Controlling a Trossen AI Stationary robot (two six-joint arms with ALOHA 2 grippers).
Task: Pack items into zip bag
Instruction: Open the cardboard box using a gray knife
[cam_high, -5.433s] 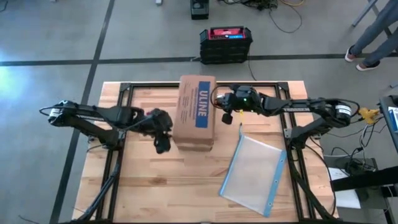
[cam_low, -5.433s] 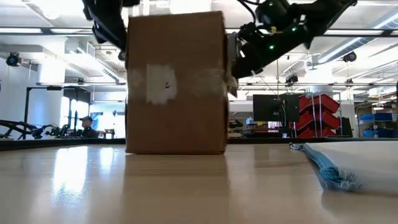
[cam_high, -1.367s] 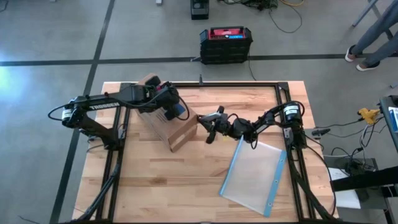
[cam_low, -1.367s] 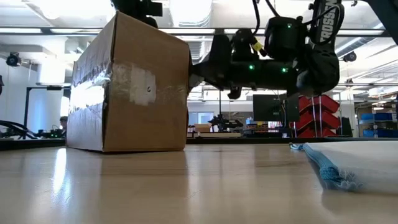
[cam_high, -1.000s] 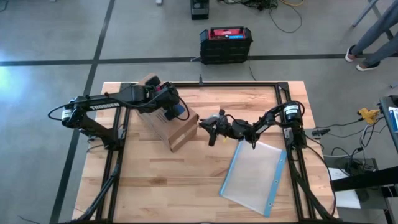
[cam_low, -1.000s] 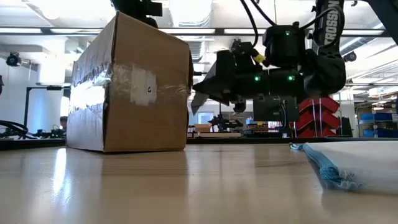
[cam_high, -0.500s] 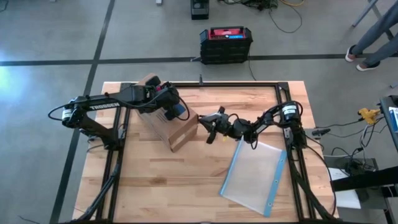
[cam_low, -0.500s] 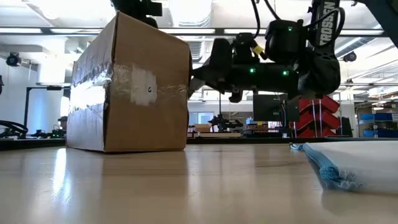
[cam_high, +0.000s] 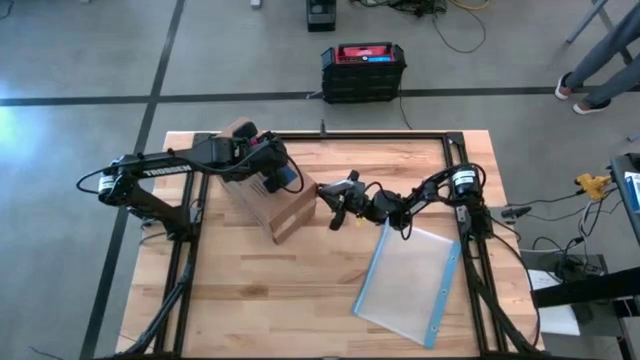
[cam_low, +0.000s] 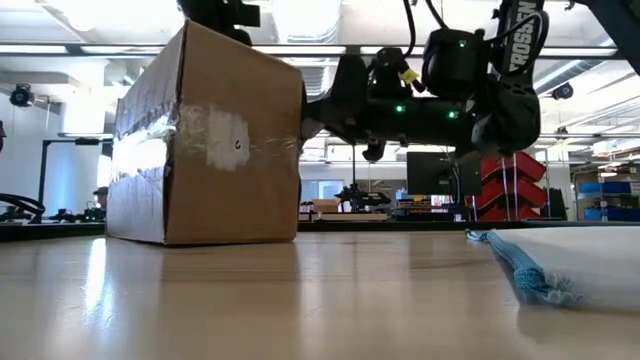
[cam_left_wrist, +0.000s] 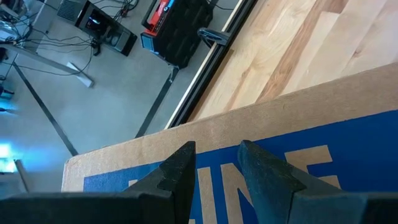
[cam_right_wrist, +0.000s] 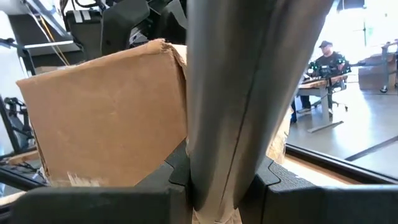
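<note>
Zip bag (cam_high: 408, 280) lies flat on the table (cam_high: 250, 290), well apart from both sets of jaws, blue strip toward the right arm's base. Nearest it, the right jaws (cam_high: 333, 205) sit at the corner of the brown cardboard box (cam_high: 270, 200), nearly clenched; whether they pinch a flap cannot be told. On the box's far side from the bag, the left jaws (cam_high: 275, 175) rest over its blue-printed top (cam_left_wrist: 298, 174), fingers (cam_left_wrist: 177, 177) narrowly parted, nothing visibly grasped.
</note>
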